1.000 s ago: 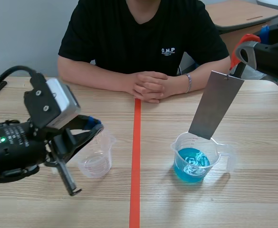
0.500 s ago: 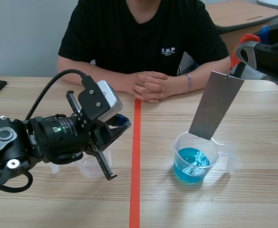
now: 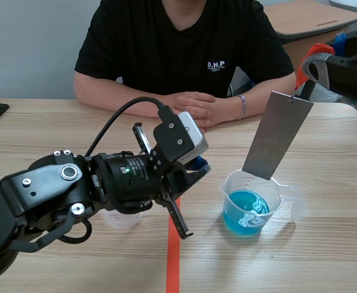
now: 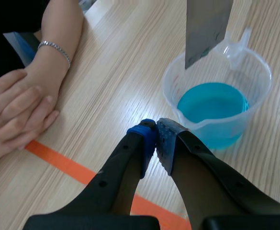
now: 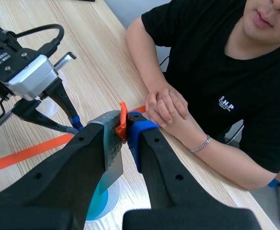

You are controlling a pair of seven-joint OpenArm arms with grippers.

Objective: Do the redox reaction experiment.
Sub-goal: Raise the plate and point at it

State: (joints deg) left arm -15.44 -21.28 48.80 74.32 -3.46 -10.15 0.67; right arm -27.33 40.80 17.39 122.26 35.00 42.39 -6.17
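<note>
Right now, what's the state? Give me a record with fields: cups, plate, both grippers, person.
cup of blue liquid: upright on the table, part full
empty cup: mostly hidden under the left arm
metal plate: hanging tilted, lower end at the blue cup's rim, not in the liquid
left gripper: shut on nothing, pointing at the blue cup, short of it
right gripper: shut on the plate's top, at an orange tab
person: hands clasped on the table's far side
</note>
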